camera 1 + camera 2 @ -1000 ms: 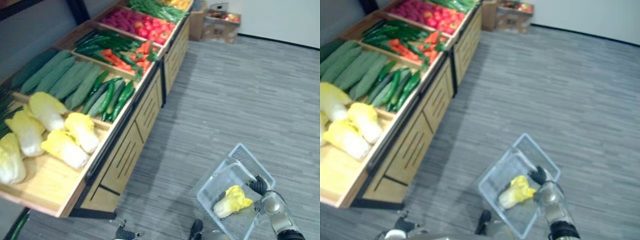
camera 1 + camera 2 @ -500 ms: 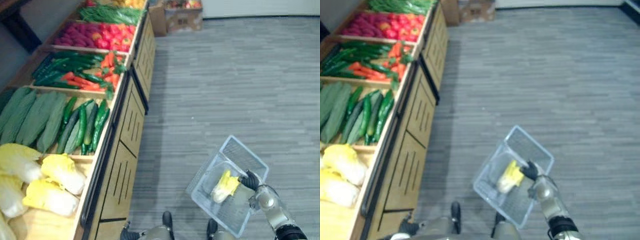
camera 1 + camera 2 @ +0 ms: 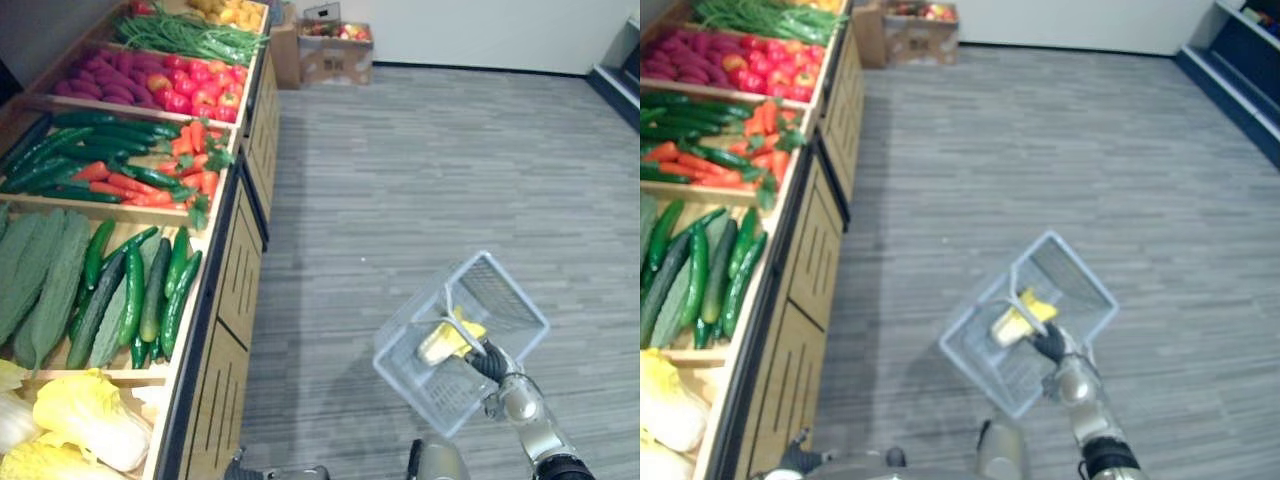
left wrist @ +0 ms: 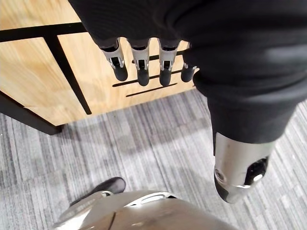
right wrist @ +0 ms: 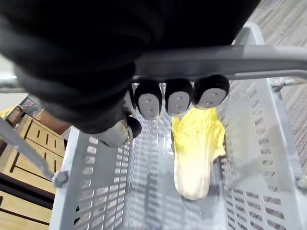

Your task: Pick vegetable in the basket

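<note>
Yellow napa cabbage (image 5: pixel 194 153) lying on the bottom of the pale grey perforated plastic basket (image 3: pixel 432 398), whose handle (image 5: pixel 230 60) is gripped by the right hand (image 5: pixel 175 99); the left hand (image 4: pixel 142 60) is held open, fingers straight.

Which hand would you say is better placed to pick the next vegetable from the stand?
Left, most likely. The left hand hangs open and empty beside the wooden stand, on the robot's left. The right hand is curled round the basket handle, carrying the basket with a cabbage in it.
</note>
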Robot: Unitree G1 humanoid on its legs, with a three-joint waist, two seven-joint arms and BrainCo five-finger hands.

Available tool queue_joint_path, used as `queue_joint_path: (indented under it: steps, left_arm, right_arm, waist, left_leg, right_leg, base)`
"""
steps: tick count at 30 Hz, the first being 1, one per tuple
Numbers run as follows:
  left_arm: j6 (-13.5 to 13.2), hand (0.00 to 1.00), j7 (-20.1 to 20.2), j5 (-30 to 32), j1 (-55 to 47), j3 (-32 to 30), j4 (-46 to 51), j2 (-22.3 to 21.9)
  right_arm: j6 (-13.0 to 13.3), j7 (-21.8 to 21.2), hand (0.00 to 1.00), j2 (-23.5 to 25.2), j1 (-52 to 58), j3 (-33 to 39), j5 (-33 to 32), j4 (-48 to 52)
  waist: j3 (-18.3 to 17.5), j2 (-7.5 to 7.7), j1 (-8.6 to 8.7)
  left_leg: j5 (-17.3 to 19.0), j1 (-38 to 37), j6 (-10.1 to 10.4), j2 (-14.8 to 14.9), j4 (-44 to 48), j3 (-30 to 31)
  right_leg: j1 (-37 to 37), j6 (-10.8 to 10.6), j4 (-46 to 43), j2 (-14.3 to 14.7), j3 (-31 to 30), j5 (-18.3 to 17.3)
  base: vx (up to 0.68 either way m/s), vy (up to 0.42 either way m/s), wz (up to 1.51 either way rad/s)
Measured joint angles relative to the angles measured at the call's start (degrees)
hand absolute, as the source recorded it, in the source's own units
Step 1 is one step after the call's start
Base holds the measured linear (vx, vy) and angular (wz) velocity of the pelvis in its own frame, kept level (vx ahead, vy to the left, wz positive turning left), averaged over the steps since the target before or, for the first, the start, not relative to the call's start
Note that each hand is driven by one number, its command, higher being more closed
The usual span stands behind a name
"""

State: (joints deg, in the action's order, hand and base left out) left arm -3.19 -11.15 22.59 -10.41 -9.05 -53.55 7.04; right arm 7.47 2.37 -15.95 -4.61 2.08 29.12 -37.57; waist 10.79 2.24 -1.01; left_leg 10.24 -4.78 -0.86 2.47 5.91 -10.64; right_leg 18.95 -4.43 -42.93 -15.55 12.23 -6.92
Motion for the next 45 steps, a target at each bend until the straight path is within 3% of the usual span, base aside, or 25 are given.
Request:
queue_joint_path:
  steps: [2, 4, 6, 8, 9, 11, 13, 15, 16, 18, 22, 25, 26, 28, 29, 30, 31, 35, 37, 39, 40, 41, 42, 43, 45]
  left_arm:
    - [-0.01, 0.00, 0.04, -0.01, 0.41, 0.15, 0.05, -0.25]
    - [0.01, 0.00, 0.06, 0.02, 0.72, 0.23, 0.04, -0.23]
    - [0.03, 0.00, 0.00, 0.05, 1.30, 0.07, 0.01, 0.08]
    - [0.11, 0.00, -0.03, 0.05, 1.73, -0.44, -0.07, 0.29]
    - [0.05, 0.00, 0.01, 0.05, 1.50, -1.02, -0.08, -0.37]
    - [-0.04, 0.00, -0.01, 0.05, 1.27, -1.66, -0.16, -1.80]
    - [-0.01, 0.00, 0.14, -0.05, 0.56, -2.81, -0.51, -3.73]
    - [-0.05, 0.00, 0.04, -0.50, -0.14, -3.97, -0.04, -3.56]
    - [-0.11, 0.00, 0.05, -1.08, -0.42, -4.46, -0.06, -3.60]
    - [-0.05, 0.00, 0.10, -1.33, -0.70, -4.56, -0.16, -3.61]
    - [-0.47, 0.00, 0.08, -1.56, -0.82, -5.08, 1.16, -3.61]
    - [-0.37, 0.00, 0.11, -1.54, -1.06, -5.46, 1.03, -3.63]
    - [-0.32, 0.00, 0.10, -1.54, -1.20, -5.51, 1.01, -3.66]
    - [-0.25, 0.00, 0.10, -1.53, -1.56, -5.52, 1.02, -3.74]
    - [-0.02, 0.00, 0.10, -1.52, -1.74, -5.82, 1.00, -3.68]
    - [0.05, 0.00, 0.05, -1.50, -1.58, -6.11, 1.07, -3.94]
    - [0.00, 0.00, 0.05, -1.48, -1.21, -6.02, 1.32, -3.83]
    - [0.40, 0.00, 0.12, -1.02, -0.62, -6.61, 1.44, -3.85]
    - [0.93, 0.00, 0.09, -1.00, -0.85, -6.63, 1.38, -3.85]
    - [0.99, 0.00, 0.11, -0.92, -2.04, -6.36, 1.49, -3.12]
    - [1.20, 0.00, 0.14, -0.92, -2.46, -5.72, 1.62, -2.27]
    - [1.28, 0.00, 0.12, -0.95, -2.47, -4.65, 1.73, -1.46]
    - [1.30, 0.00, 0.11, -1.02, -2.46, -4.55, 1.73, -0.76]
    - [1.34, 0.00, 0.12, -1.11, -2.50, -4.35, 1.85, -0.11]
    - [1.37, 0.00, -0.03, -1.53, -2.93, -4.37, 2.84, -0.14]
  right_arm:
    - [-0.92, -0.01, 1.00, -1.09, -1.27, 0.38, 0.05, -1.22]
    - [-1.50, -0.03, 1.00, -1.63, -1.71, 1.58, 0.18, -1.53]
    - [-1.80, -0.09, 1.00, -2.14, -1.66, 2.12, 0.25, -1.52]
    - [-1.93, -0.10, 1.00, -2.44, -1.49, 2.41, 0.26, -1.52]
    - [-1.84, -0.22, 1.00, -3.36, -1.15, 2.52, 0.25, -1.51]
    - [-2.02, -0.42, 1.00, -3.43, -1.11, 3.04, 0.21, -1.65]
    - [-2.02, -0.44, 1.00, -3.16, 0.07, 4.35, -0.01, -1.63]
    - [-2.07, -0.46, 1.00, -3.23, 1.90, 4.34, -0.39, -1.66]
    - [-2.19, -0.44, 1.00, -3.27, 2.75, 4.42, -0.39, -1.89]
    - [-2.22, -0.44, 1.00, -3.43, 3.53, 5.28, -0.41, -2.30]
    - [-2.29, -0.41, 1.00, -5.22, 4.03, 8.37, -0.43, -4.10]
    - [-2.29, -0.27, 1.00, -6.30, 4.08, 9.68, -0.42, -4.17]
    - [-2.29, -0.17, 1.00, -6.25, 4.21, 10.56, -0.41, -4.24]
    - [-2.29, 0.00, 1.00, -6.26, 4.32, 11.04, -0.43, -4.34]
    - [-2.27, 0.16, 1.00, -5.80, 4.30, 10.85, -0.43, -4.43]
    - [-2.27, 0.18, 1.00, -5.00, 4.29, 10.33, -0.43, -4.47]
    - [-2.17, 0.19, 1.00, -4.34, 4.05, 9.22, -0.43, -4.46]
    - [-2.15, 0.19, 1.00, -4.00, 3.43, 6.62, -0.35, -4.55]
    - [-1.91, 0.18, 1.00, -2.32, 3.41, 6.43, -0.34, -4.64]
    - [-1.86, 0.45, 1.00, -0.04, 3.34, 6.25, 0.08, -5.73]
    - [-1.52, 0.64, 1.00, 0.09, 3.40, 5.25, 0.45, -5.97]
    - [-0.86, 0.92, 1.00, 0.38, 3.78, 4.29, 0.84, -6.13]
    - [-0.89, 0.89, 1.00, 0.65, 3.62, 4.31, 0.80, -6.19]
    - [-1.21, 1.00, 1.00, 1.22, 3.54, 4.86, 0.47, -6.38]
    - [-1.74, 1.26, 1.00, 1.34, 4.04, 5.57, 0.12, -6.57]
  waist:
    - [0.72, -1.28, -0.03]
    - [0.88, -1.54, -0.36]
    - [0.66, -1.00, -0.43]
    - [0.67, -1.22, -0.33]
    - [-0.16, -3.66, 0.02]
    - [-0.46, -4.53, -0.23]
    - [-0.51, -4.57, -0.03]
    - [-0.25, -4.12, 0.04]
    - [0.05, -3.63, -0.59]
    - [0.16, -3.47, -0.77]
    - [0.32, -3.20, -1.41]
    - [0.48, -2.92, -1.61]
    - [0.44, -2.98, -1.54]
    - [-0.09, -3.96, -1.71]
    - [-0.43, -4.83, -2.62]
    - [-0.41, -4.21, -2.91]
    - [-0.31, -2.39, -2.75]
    - [-0.15, -0.91, -3.80]
    - [-0.66, 0.20, -3.95]
    - [-1.79, 1.49, -4.01]
    - [-2.00, 1.99, -3.85]
    - [-2.30, 3.06, -3.61]
    - [-2.38, 3.53, -3.55]
    - [-2.29, 3.59, -3.50]
    - [-2.27, 3.08, -2.84]
  left_leg:
    - [0.42, -0.90, 0.76, 1.48, -0.67, 0.53]
    - [1.49, -1.44, 2.60, 2.09, -0.90, 1.00]
    - [3.04, -2.39, 5.11, 2.81, -0.88, 2.40]
    - [5.49, -3.18, 7.97, 4.78, 0.27, 4.18]
    - [6.76, -3.27, 9.84, 8.51, 1.59, 5.72]
    - [5.48, -1.77, 10.48, 10.44, 5.65, 6.70]
    - [0.19, 3.80, 9.84, 12.51, 17.83, 7.52]
    - [-8.58, 8.30, 8.21, 14.55, 28.16, 7.59]
    - [-10.03, 11.04, 7.40, 16.28, 34.95, 7.37]
    - [-6.72, 14.39, 6.80, 16.67, 42.66, 6.06]
    - [-0.79, 22.11, 7.16, 12.56, 41.44, 3.58]
    - [-0.64, 24.13, 7.14, 7.91, 24.04, -1.35]
    - [-4.36, 23.63, 6.99, 5.27, 12.52, -1.48]
    - [-10.92, 23.30, 7.09, 3.87, -0.19, -1.19]
    - [-16.05, 23.26, 5.46, 4.22, -2.44, -1.31]
    - [-17.19, 23.31, 3.31, 3.64, -1.28, -1.95]
    - [-15.18, 23.88, 1.28, 2.39, 0.71, -3.44]
    - [-9.92, 23.60, -2.83, 0.84, 7.80, -7.75]
    - [-8.25, 20.50, -3.28, -0.71, 5.52, -7.27]
    - [-7.05, 17.09, -3.45, -1.94, 2.93, -6.49]
    - [-6.30, 14.41, -3.88, -2.64, 1.98, -4.58]
    - [-5.60, 12.33, -4.32, -3.24, 1.38, -1.93]
    - [-5.43, 11.18, -4.34, -3.53, 1.05, -0.72]
    - [-4.96, 8.16, -4.62, -3.61, 0.33, 1.54]
    - [-3.86, 3.79, -4.63, -3.63, -0.89, 5.62]
  right_leg:
    - [0.07, -0.57, 12.06, 0.77, 1.91, 0.36]
    - [0.00, -3.90, 27.08, 0.64, 0.42, 3.01]
    - [-0.36, -4.13, 35.43, -0.48, -0.12, 5.58]
    - [0.16, -4.01, 32.73, -0.46, 0.15, 8.59]
    - [1.74, -3.84, 26.09, 1.37, 2.06, 9.00]
    - [2.38, -1.90, 21.95, 2.23, 3.49, 5.35]
    - [1.24, 0.20, 17.72, 2.45, 5.61, 1.10]
    - [-2.34, 1.87, 17.15, 3.09, 7.29, -1.94]
    - [-5.20, 2.90, 18.23, 4.02, 7.90, -3.22]
    - [-9.67, 3.80, 21.20, 5.49, 8.34, -4.32]
    - [-17.27, 3.89, 27.98, 7.78, 9.85, -4.84]
    - [-20.35, 3.19, 31.39, 7.76, 9.92, -4.43]
    - [-22.04, 2.34, 33.85, 7.81, 10.09, -3.92]
    - [-23.92, 1.26, 36.85, 8.88, 10.01, -3.41]
    - [-25.37, -0.25, 38.31, 9.70, 8.92, -3.87]
    - [-26.37, -0.30, 39.28, 9.47, 8.50, -3.87]
    - [-26.68, -0.44, 39.94, 8.00, 8.12, -3.72]
    - [-29.31, -4.03, 38.24, 4.78, 6.53, -0.73]
    - [-26.04, -5.03, 26.84, 2.38, 5.56, -0.18]
    - [-19.81, -10.42, 10.95, -0.44, 2.44, 4.34]
    - [-15.52, -11.75, 1.30, -0.99, -1.43, 12.33]
    - [-11.33, -12.14, -8.01, -0.65, -4.28, 15.90]
    - [-9.24, -12.06, -12.78, -0.38, -4.83, 14.77]
    - [-6.25, -10.27, -18.69, 0.43, -4.75, 10.75]
    - [-3.90, -5.53, -18.94, 0.92, -1.76, 5.30]
  base:
    - [0.24, -0.108, 0.13]
    - [0.22, -0.145, 0.12]
    - [0.29, -0.288, 0.34]
    - [0.37, -0.457, 0.51]
    - [0.41, -0.489, 0.47]
    - [0.34, -0.373, 0.30]
    - [0.37, -0.385, 0.34]
    - [0.37, -0.340, 0.30]
    - [0.39, -0.349, 0.00]
    - [0.43, -0.351, -0.03]
    - [0.31, -0.134, 0.05]
    - [0.28, 0.037, -0.09]
    - [0.33, 0.095, -0.06]
    - [0.31, 0.151, -0.18]
    - [0.45, 0.218, -0.26]
    - [0.47, 0.206, -0.10]
    - [0.32, 0.100, 0.12]
    - [0.39, 0.162, 0.16]
    - [0.34, 0.187, 0.30]
    - [0.28, 0.140, 0.28]
    - [0.37, 0.106, 0.63]
    - [0.40, 0.086, 0.77]
    - [0.50, 0.064, 0.95]
    - [0.42, -0.001, 0.87]
    - [0.39, -0.042, 1.19]
